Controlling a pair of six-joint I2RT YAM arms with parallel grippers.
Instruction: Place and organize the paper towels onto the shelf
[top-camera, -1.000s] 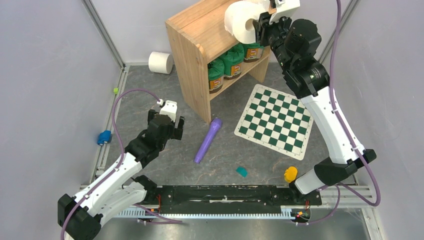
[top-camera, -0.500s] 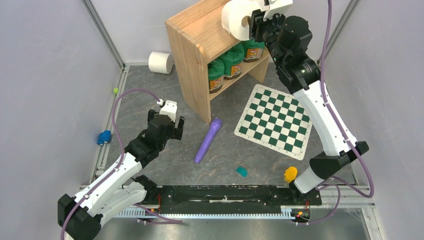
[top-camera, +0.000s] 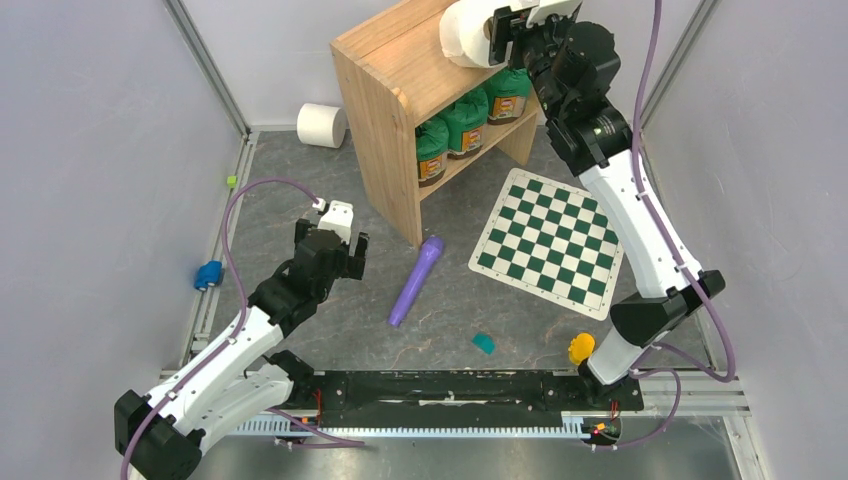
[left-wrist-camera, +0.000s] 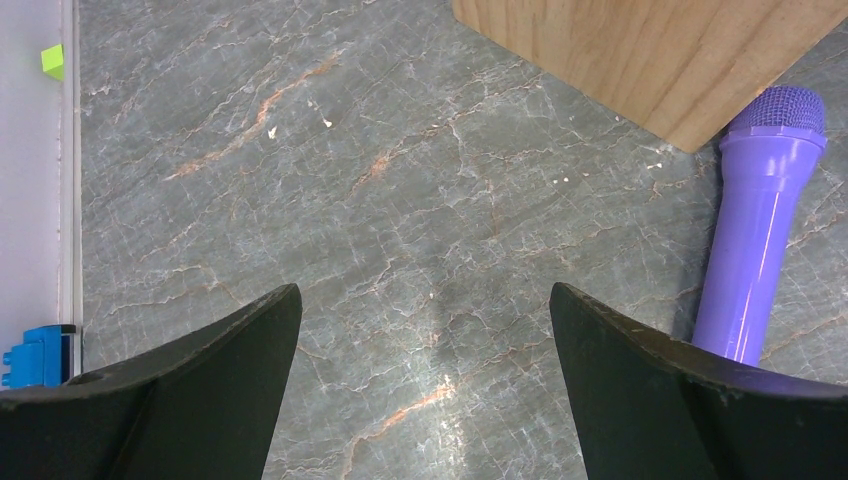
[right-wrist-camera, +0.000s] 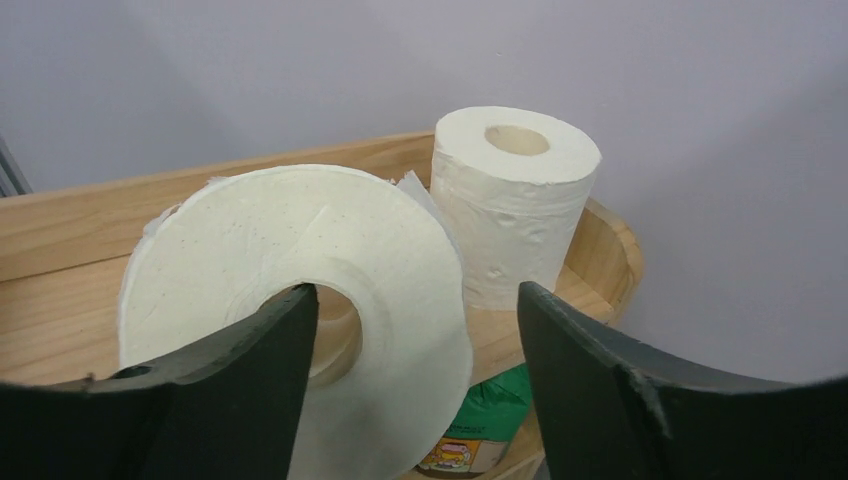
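Observation:
A white paper towel roll (top-camera: 462, 35) lies on its side on top of the wooden shelf (top-camera: 395, 70). My right gripper (top-camera: 497, 30) is at its end face and open. In the right wrist view the left finger sits at the roll's (right-wrist-camera: 290, 250) core hole, and the right finger stands clear of its edge. A second roll (right-wrist-camera: 515, 200) stands upright behind it on the shelf top (right-wrist-camera: 60, 240). A third roll (top-camera: 321, 125) lies on the floor at the back left. My left gripper (top-camera: 340, 250) hangs open and empty over the floor (left-wrist-camera: 425, 300).
Green canisters (top-camera: 465, 120) fill the shelf's lower tier. A checkered board (top-camera: 550, 240) and a purple microphone (top-camera: 416, 280) lie in front of the shelf. A teal piece (top-camera: 484, 343), a yellow piece (top-camera: 580, 348), a blue piece (top-camera: 208, 274) and a small green cube (top-camera: 231, 181) are scattered about.
My right gripper carried the roll back and left onto the shelf top, and its jaws have spread apart off the roll. The left arm has not moved.

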